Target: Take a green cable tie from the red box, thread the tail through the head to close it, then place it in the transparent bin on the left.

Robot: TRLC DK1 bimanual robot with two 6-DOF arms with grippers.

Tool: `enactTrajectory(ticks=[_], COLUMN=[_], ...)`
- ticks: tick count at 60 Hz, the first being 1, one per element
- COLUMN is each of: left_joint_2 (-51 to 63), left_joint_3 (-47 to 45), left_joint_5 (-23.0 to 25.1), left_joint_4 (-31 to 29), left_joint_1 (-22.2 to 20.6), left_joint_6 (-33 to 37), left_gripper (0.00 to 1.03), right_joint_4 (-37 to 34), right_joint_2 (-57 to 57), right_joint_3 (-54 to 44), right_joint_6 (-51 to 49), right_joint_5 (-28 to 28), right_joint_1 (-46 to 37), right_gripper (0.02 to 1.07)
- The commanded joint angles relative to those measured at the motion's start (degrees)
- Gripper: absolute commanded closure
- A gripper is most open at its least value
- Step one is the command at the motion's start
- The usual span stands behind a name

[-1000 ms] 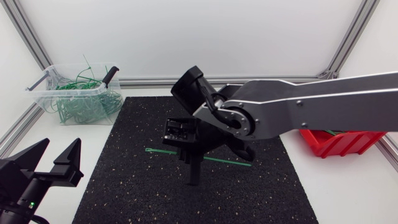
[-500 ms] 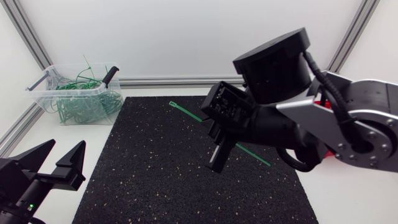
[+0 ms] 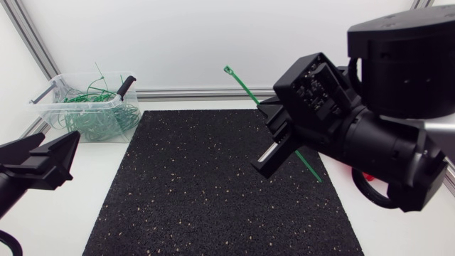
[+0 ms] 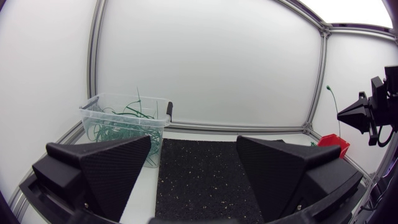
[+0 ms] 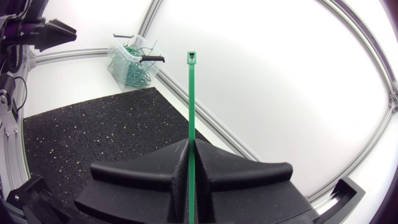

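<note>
A white counter [image 3: 92,186] fills the scene, with an aluminium rail [image 3: 185,92] along its back edge. A black mat [image 3: 199,188], rough and flecked with pale specks, covers its middle. The right arm [image 3: 398,142], bulky and matte black at its joints, hangs raised over the mat's right side. The left pincer [image 4: 193,140] is raised over the counter's near left corner, its broad wedge fingers spread wide with nothing between them. At the back left corner, just off the mat, stands the clear plastic bin [image 3: 71,104], holding a loose tangle of green ties [image 3: 92,121]; some thin ends poke up over its rim, and a black clip [image 3: 126,86] sits on its right edge. The red box [image 4: 334,144] shows at the counter's far right in the left wrist view, mostly hidden. The right pincer [image 5: 191,155] is pressed together on one green tie [image 5: 191,106], pinching it partway along its length. This tie is a thin, straight, flat plastic strip held in the air above the mat, unthreaded. Its small square head [image 3: 227,70] points up and away toward the back, and its tail slants down past the fingers.
</note>
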Motion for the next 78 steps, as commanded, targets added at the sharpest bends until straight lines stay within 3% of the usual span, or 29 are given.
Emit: enactTrajectory(ticks=[1, 10, 22, 27, 30, 34, 48, 61, 68, 78], left_joint_2=[4.19, 12.28, 20.27, 22.74, 23.35, 24.67, 26.16, 33.02, 34.95, 35.22], left_joint_3=[5.61, 15.98, 24.50, 26.17, 27.05, 28.20, 25.82, 24.42, 23.89, 23.71], left_joint_5=[-0.30, -0.21, -0.04, 5.94, 8.14, 11.83, 11.92, 9.37, 4.45, 4.18], left_joint_4=[-1.94, -7.83, -14.34, -15.74, -16.01, -14.78, -1.33, 4.12, 6.49, 9.31], left_joint_1=[-1.26, -6.27, -14.09, -18.22, -18.13, -17.96, -21.21, -29.30, -33.95, -34.75], left_joint_6=[-3.29, -5.66, -5.40, -3.90, -3.81, -4.08, -9.88, -12.78, -12.95, -15.59], left_gripper=[0.08, 0.18, 0.17, 0.13, 0.10, 0.09, 0.06, 0.11, 0.10, 0.11], right_joint_4=[-0.34, -0.43, -0.34, -0.34, -0.34, -0.43, -0.43, -0.69, -0.16, 0.10], right_joint_2=[-1.51, -2.65, -3.70, -4.05, -4.32, -4.41, -4.76, -4.32, -3.44, -1.33], right_joint_3=[0.29, 1.61, 2.67, 2.76, 2.93, 3.37, 3.11, 2.23, 1.79, 2.40], right_joint_6=[-0.70, -1.41, -1.76, -1.93, -1.93, -2.02, -0.88, 1.50, 2.37, 4.22], right_joint_5=[1.79, 5.30, 8.91, 9.35, 9.87, 10.58, 11.10, 10.14, 10.05, 7.76], right_joint_1=[1.19, 2.86, 5.06, 5.50, 5.59, 6.03, 6.38, 7.26, 8.22, 8.31], right_gripper=[1.01, 1.01, 1.01, 1.01, 1.01, 1.01, 1.01, 1.01, 1.01, 1.01])
